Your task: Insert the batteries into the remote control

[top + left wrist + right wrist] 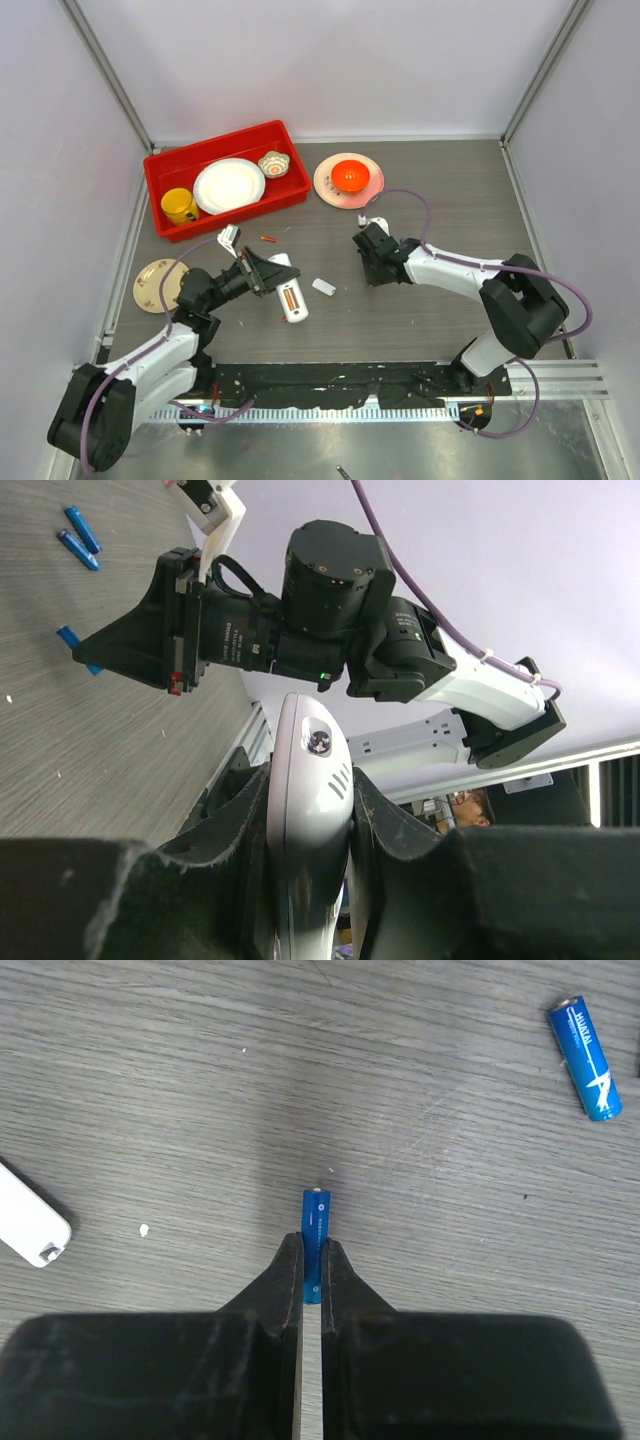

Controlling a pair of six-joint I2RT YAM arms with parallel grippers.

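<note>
I see the left gripper [310,802] with its jaws closed on the remote control [305,760], which sits left of centre in the overhead frame, dark recess up, with an orange-red battery [290,298] inside it. The right gripper [312,1265] has its jaws shut, empty, just above a blue battery [314,1220] low in the middle of its wrist frame, close over the tabletop [200,1080]. A second blue battery [585,1058] lies loose at the upper right, and a small white piece [30,1222] lies at the left edge.
</note>
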